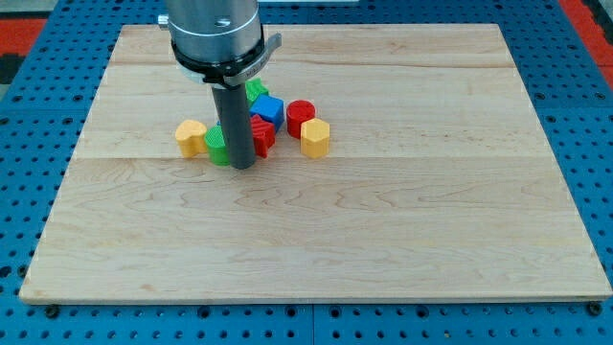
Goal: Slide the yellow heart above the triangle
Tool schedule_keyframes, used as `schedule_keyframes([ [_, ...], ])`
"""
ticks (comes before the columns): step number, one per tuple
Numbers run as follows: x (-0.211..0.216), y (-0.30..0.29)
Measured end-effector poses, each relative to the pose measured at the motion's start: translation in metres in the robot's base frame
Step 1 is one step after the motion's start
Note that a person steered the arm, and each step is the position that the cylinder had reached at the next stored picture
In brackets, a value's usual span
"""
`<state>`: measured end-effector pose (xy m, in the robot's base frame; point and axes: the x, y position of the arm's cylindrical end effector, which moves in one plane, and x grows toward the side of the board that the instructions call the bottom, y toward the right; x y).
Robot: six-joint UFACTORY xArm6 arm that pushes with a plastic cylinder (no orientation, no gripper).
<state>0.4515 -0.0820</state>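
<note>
A pale wooden board (383, 240) lies on a blue pegboard surface (38, 86), and a small cluster of blocks sits toward its upper left. The yellow heart (192, 137) lies at the cluster's left, just beside a green block (217, 146); a blue block (268, 108), red cylinder (301, 113), red block (263, 134) and yellow hexagon (315, 137) lie to its right. The bare rod holds nothing, its tip (241, 167) resting at the cluster's lower edge, right of the heart.
</note>
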Motion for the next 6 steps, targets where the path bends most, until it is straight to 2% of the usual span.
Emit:
schedule_keyframes([
  [2,0.023,-0.023],
  [4,-0.032,-0.135],
  [6,-0.053,-0.116],
])
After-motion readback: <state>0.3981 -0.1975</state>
